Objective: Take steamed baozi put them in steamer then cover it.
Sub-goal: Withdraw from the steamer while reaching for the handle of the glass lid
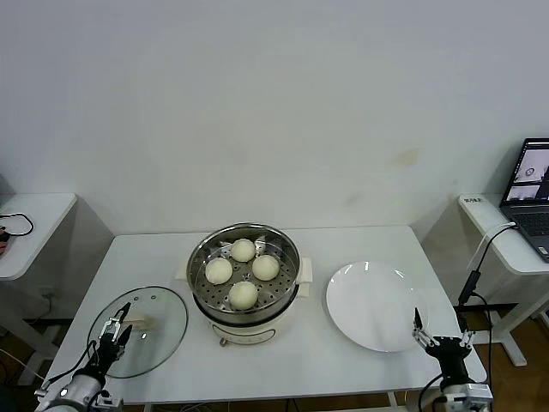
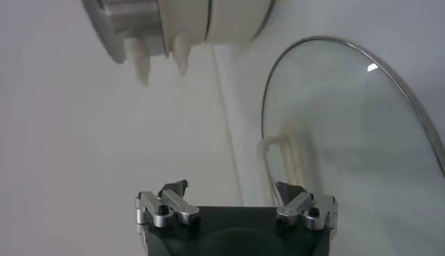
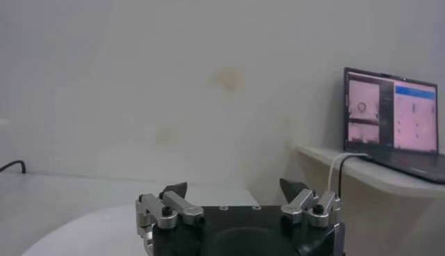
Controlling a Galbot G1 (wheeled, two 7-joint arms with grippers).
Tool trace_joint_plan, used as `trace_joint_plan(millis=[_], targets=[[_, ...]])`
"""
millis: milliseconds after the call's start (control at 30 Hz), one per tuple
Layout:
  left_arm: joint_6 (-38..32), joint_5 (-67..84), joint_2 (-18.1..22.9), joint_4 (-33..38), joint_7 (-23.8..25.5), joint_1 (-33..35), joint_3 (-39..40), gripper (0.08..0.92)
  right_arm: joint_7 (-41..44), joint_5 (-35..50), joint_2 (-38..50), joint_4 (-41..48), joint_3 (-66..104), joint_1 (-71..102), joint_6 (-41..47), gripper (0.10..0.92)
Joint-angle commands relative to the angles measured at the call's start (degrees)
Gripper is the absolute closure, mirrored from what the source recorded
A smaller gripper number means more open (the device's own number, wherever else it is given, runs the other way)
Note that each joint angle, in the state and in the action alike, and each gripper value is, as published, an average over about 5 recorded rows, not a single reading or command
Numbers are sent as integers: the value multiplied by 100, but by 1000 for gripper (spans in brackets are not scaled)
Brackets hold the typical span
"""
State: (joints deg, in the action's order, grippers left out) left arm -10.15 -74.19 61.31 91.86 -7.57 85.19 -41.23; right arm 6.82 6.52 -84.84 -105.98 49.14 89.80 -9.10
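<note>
The steamer [image 1: 244, 279] stands at the middle of the white counter [image 1: 360, 245], a round shiny steel pot with a perforated tray inside, set on a cream-white base with a small handle showing at each side. Four steamed baozi [image 1: 244, 271] lie on that tray, smooth, round and pale cream: one at the far side of the pot, one at the near side, and one toward each handle, close together around the tray's centre. The cover [image 1: 141, 330] lies flat on the counter to the left of the steamer, well clear of it, a round clear glass lid with a thin metal rim and a cream-white rectangular handle at its centre. The left pincer [image 1: 116, 330] hovers over the cover with its fingers spread apart, nothing between them; in the left wrist view the same pincer [image 2: 233, 198] faces the lid handle and the steamer base beyond. A flat white plate [image 1: 376, 305] sits to the right of the steamer. The right pincer [image 1: 439, 341] hangs just past the plate's near right rim, fingers likewise apart and holding nothing.
</note>
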Motion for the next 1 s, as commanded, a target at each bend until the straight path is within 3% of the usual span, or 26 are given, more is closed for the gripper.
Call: trace_joint_plan(millis=[33, 1000], targets=[[-5, -163, -120, -624, 23, -646, 263, 177, -1, 36, -86, -15, 80, 141, -6, 202], [149, 648, -54, -1025, 241, -1136, 439, 177, 32, -221, -264, -18, -200, 151, 9, 203]])
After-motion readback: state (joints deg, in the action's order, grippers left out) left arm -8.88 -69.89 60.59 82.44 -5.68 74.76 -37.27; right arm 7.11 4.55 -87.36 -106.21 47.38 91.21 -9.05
